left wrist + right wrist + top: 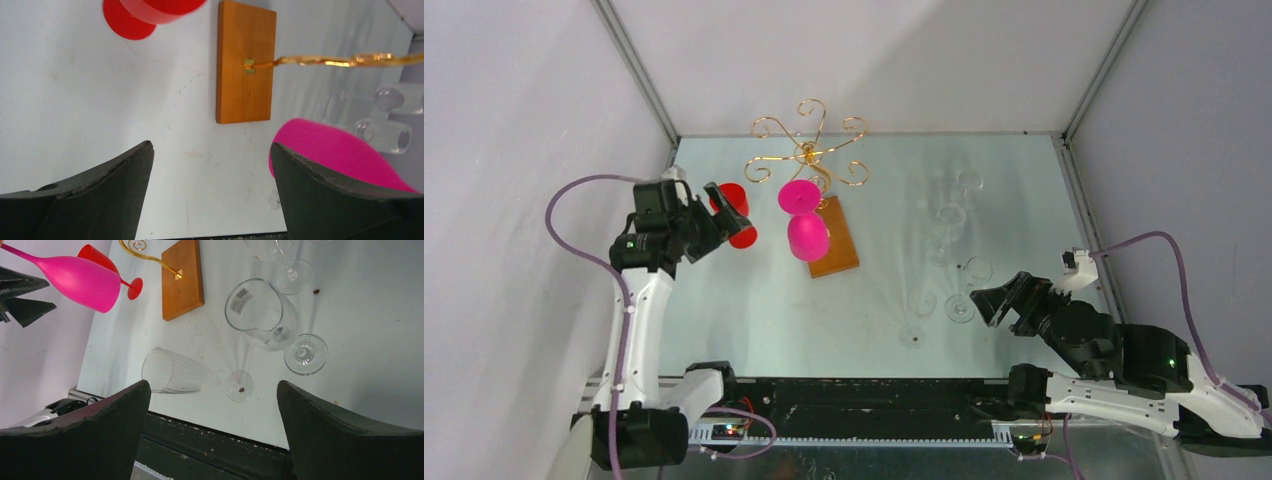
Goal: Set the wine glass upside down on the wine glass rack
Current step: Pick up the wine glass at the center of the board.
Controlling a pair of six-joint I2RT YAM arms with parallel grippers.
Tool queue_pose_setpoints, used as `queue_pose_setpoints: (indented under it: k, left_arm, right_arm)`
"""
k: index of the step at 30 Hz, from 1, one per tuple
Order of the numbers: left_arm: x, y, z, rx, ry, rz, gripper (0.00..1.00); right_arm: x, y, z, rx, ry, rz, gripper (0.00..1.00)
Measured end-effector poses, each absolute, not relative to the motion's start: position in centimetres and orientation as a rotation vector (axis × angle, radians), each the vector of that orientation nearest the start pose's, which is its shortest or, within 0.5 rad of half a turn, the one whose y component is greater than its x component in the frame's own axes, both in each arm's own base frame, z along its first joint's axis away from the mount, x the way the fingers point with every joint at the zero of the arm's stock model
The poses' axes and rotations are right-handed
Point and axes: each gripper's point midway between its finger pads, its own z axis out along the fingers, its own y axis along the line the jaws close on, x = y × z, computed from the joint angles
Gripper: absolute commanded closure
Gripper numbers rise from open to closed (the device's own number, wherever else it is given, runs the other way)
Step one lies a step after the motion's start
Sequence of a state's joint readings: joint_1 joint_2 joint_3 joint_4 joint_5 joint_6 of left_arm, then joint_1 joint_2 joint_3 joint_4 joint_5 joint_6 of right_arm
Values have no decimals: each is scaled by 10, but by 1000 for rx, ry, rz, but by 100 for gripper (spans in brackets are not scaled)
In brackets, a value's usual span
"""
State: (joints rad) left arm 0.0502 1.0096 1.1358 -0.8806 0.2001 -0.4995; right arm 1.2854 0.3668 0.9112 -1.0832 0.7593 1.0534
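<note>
The wine glass rack (808, 150) is gold wire with scroll arms on a brown wooden base (836, 240). A pink wine glass (806, 228) hangs bowl-down from one of its arms, over the base. A red wine glass (732, 212) stands on the table just left of the rack. My left gripper (714, 224) is open right beside the red glass and holds nothing. In the left wrist view the red glass (145, 15) lies beyond the fingertips and the pink glass (325, 147) shows behind the right finger. My right gripper (996, 300) is open and empty, low at the right.
Several clear glasses stand on the right half of the table: a round wine glass (262, 315), a ribbed flute (172, 372) and another stemmed glass (294, 271). White walls close in on the left, back and right. The black front rail (210, 440) lies along the table's front edge.
</note>
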Motion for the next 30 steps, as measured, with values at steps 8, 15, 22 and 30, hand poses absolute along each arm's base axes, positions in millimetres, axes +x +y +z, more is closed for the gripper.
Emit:
queue_pose_setpoints:
  k: [8,15,22,30]
  left_arm:
    - [301,-7,226,-723,2241,-541,17]
    - [332,21,219,-818,2264,-538,19]
    - [370,42,215,-825,2298,-473,25]
    - [390,60,183,-865,2417,-393,31]
  right_arm:
    - [131,106,249,196,2023,683,0]
    - [132,109,238,178,2042,648,0]
    - [133,111,236,175,2045,641,0]
    - [135,107,237,190,2029,630,0]
